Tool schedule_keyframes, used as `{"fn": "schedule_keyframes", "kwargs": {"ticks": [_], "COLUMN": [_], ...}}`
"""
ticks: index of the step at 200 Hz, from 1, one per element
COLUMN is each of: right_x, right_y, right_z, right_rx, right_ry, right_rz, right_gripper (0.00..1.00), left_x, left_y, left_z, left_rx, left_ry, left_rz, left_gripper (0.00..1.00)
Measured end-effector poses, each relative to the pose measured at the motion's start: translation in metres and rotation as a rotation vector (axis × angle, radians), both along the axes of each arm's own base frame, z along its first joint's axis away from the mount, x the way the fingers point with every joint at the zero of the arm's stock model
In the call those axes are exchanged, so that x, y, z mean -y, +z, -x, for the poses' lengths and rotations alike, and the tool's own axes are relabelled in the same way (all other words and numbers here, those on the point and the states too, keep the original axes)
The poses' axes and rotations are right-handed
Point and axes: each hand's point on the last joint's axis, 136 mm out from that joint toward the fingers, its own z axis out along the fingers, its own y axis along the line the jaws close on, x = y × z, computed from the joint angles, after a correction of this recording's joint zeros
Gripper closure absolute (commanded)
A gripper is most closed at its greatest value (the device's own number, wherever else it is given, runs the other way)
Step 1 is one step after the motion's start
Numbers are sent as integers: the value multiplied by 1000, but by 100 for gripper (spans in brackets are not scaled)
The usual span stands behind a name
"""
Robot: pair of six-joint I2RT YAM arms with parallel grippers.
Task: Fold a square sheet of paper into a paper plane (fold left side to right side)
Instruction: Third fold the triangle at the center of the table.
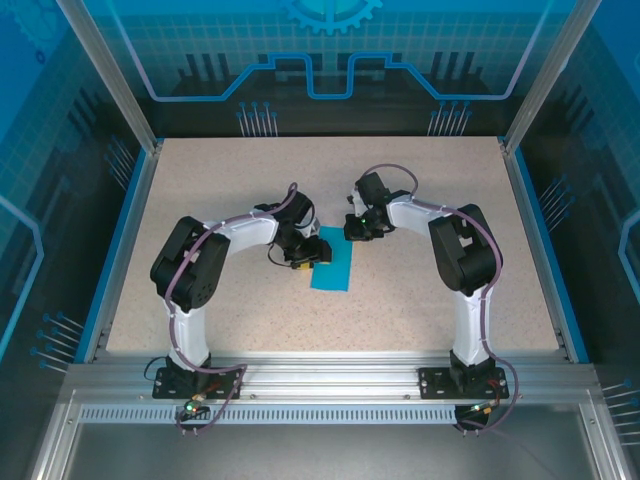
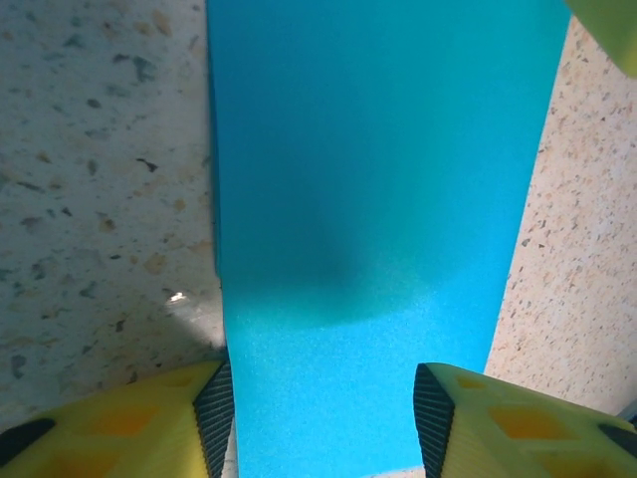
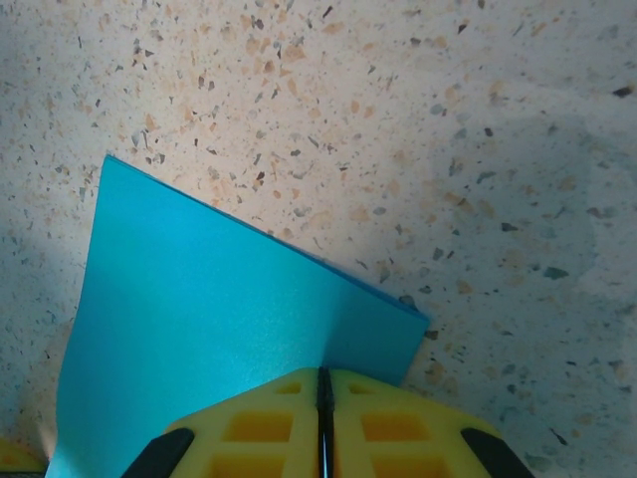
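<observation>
The square sheet of paper (image 1: 335, 272) lies on the table as a narrow bright-blue rectangle, folded over with doubled edges. My left gripper (image 1: 307, 256) hovers low over the strip's left side. In the left wrist view the left gripper (image 2: 323, 410) is open, its yellow fingers (image 2: 139, 423) apart above the flat paper (image 2: 368, 179). My right gripper (image 1: 354, 232) is at the strip's far end. In the right wrist view the right gripper (image 3: 321, 376) is shut, its tips down on the paper (image 3: 199, 319) near a corner.
The speckled beige tabletop (image 1: 220, 190) spreads around the paper, bounded by blue rails and an aluminium frame (image 1: 320, 375) at the near edge. A yellow tip of the right gripper's finger (image 2: 609, 30) shows beyond the strip in the left wrist view.
</observation>
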Motion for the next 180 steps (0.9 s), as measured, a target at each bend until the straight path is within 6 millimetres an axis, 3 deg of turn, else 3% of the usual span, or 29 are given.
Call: {"fn": "schedule_keyframes", "kwargs": {"ticks": [42, 76, 130, 155, 180], "right_x": [0, 0, -1, 7, 15], "right_y": [0, 0, 10, 24, 53], "right_z": [0, 0, 2, 13, 27], "right_rx": [0, 2, 56, 104, 193], "right_ry": [0, 0, 28, 49, 84], "right_rz": [0, -3, -28, -23, -39], "right_gripper": [89, 87, 53, 45, 43], "left_x": [3, 4, 6, 7, 9], "left_y": [2, 3, 7, 11, 15], "left_z": [0, -1, 2, 7, 9], "left_rx": [-4, -6, -19, -31, -41], "left_ry": [5, 16, 31, 47, 65], "left_rz": [19, 26, 52, 77, 104], "left_gripper": [65, 82, 95, 97, 98]}}
